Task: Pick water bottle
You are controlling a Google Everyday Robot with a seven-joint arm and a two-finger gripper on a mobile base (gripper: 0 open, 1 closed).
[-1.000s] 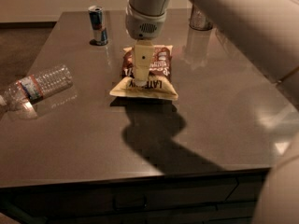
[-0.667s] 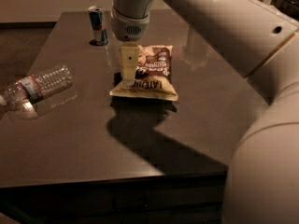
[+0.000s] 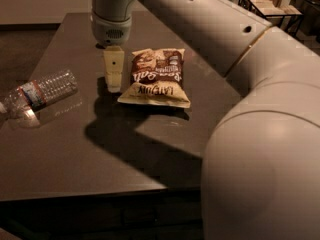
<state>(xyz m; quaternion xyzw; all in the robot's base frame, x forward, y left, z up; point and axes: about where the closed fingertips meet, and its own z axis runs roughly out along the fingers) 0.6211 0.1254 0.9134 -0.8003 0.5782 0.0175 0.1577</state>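
Finding: the water bottle (image 3: 42, 90) lies on its side at the 9 o'clock edge of the table (image 3: 100, 159). Its long axis runs from 8 o'clock to 2 o'clock, with the neck end toward 8 o'clock and cut off by the frame, so you cannot confirm whether it overhangs the edge. Nothing touches it. The gripper (image 3: 114, 84) hangs low over the table at roughly 2 o'clock from the bottle and apart from it, with the chip bag (image 3: 157, 76) just beside it at its 3 o'clock. The gripper carries nothing visible. It is seen edge-on, so whether it is released or clenched cannot be told. Assessment: the step in hand is the approach, and the grasp has not begun. Recommendation: carry the gripper toward 8 o'clock, clear of the bag, and have it released as you descend. Turn the wrist so the closing line runs across the bottle's axis. Aim for the ribbed body beside the label band, near mid-length, so the load balances. Come down straight, because a sideways nudge would likely roll the bottle off the near edge. Close gently; the thin plastic will probably buckle and slip under a hard squeeze.
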